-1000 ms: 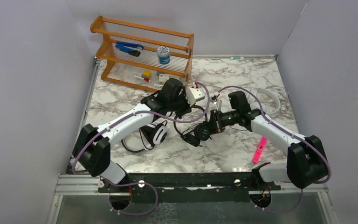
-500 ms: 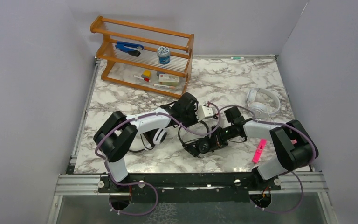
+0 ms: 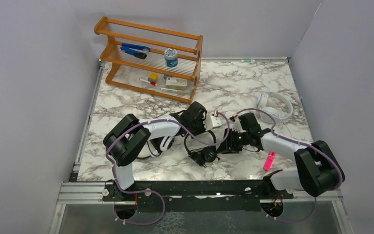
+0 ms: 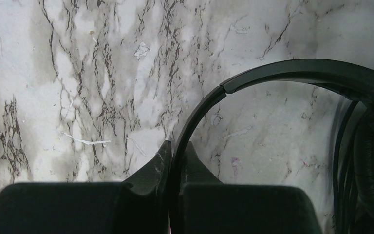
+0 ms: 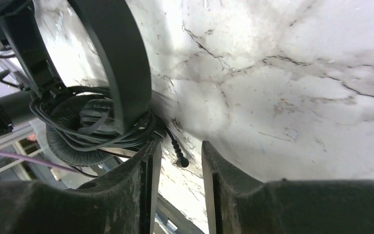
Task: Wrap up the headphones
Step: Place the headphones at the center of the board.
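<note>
– Black fingers (image 4: 158, 163) of the left gripper (image 4: 175, 146) are clamped on the headband (image 4: 272, 73) of the black headphones (image 3: 202, 152). The thin band is pinched flat between them.
– Right gripper (image 5: 180, 146)?
– Fingers apart, gripping nothing. The plug (image 5: 181, 161) sits loose in the gap. The rest of the cord (image 5: 102, 129) is coiled round the ear cups, across the ear pad (image 5: 63, 146).
– Where's the set relative to the wooden rack (image 3: 148, 53)?
– On the marble table (image 3: 243, 78) in front of the rack, toward the arm bases and well apart from it. The white headphones (image 3: 275, 105) are off the rack's right end, also nearer the bases. The white set with black pads (image 3: 165, 141) is in front of the rack's middle, partly under the left arm.
– Step in hand?
– My read: coils are on and only the tail needs securing.
– How to do it cleanly?
– Left holds the band as an anchor, no lift, no twist. Right closes on the cord just behind the plug, not on the tip. Then feed it under a coil with low tension.
– Risk?
– A hard pull could slide the coils off the pad and undo the wrap.
</note>
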Robot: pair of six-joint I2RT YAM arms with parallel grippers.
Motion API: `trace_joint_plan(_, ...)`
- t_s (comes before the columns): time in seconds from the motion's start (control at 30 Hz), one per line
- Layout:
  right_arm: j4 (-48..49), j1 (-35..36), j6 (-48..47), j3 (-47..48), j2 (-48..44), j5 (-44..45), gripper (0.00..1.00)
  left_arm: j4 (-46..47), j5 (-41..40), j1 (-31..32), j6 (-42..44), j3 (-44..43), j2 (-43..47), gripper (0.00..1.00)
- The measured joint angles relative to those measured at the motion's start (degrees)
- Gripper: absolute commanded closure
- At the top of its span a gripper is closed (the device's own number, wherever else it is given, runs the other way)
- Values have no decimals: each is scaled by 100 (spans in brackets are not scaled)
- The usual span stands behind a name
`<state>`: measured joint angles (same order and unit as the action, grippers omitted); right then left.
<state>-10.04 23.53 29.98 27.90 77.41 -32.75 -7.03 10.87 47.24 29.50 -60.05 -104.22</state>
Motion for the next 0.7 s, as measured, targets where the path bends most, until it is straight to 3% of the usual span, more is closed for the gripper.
trace_joint_plan(0.1, -216, 0, 26, 33, -400, 354, 40, 9, -63, 44, 7, -48, -42, 84)
trace_joint_plan(0.27, -975, 0, -46, 680, -1419, 1145, 23, -48, -254, 90, -15, -190, -116, 66)
trace_joint_plan(0.47, -1563, -168, -522, 2004, -1633, 2100, 17, -149, -367, 48, -63, -291, -133, 54)
trace_joint_plan(0.7, -1919, -1447, -1025, 3257, -629, 2444, 13, -354, -402, 39, 0, -450, -184, 41)
